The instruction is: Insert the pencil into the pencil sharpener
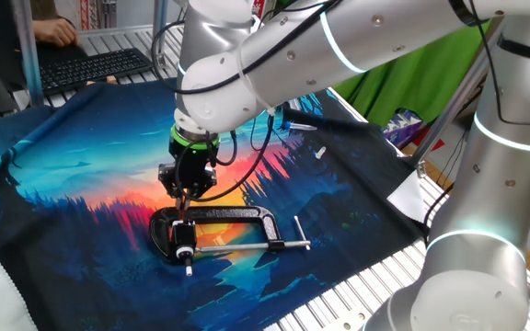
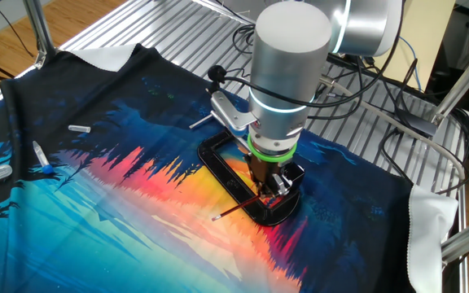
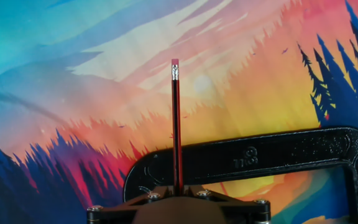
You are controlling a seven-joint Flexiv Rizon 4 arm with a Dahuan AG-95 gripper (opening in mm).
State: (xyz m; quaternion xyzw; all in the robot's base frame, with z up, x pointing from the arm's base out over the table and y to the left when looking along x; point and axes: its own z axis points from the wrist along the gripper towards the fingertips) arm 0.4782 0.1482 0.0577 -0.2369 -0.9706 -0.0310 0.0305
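Covering the slatted metal worktop [image 2: 177,16] is a dark printed cloth mat with a sunset forest scene in blue, orange and red [image 1: 81,184]. On the mat lies a large black C-shaped metal clamp [image 1: 237,216] with a shiny silver screw rod [image 1: 247,246]. The silver robot arm's gripper [image 2: 265,189] hangs directly above one end of the clamp. Its fingers [image 2: 255,172] pinch a thin red-and-dark pencil with a metal ferrule and pink eraser [image 3: 176,124]; in the other fixed view the pencil slants out low over the mat beside the clamp. A small black sharpener block with a white round spot [image 1: 184,250] sits at the clamp's end, just below the gripper. Small white items [image 2: 78,129] and a blue-tipped pen [image 2: 41,157] lie well apart on the mat's far side. A black keyboard [image 1: 90,66] and green fabric [image 1: 385,83] occupy the room's background, with cables [image 2: 381,89] trailing across the slats.
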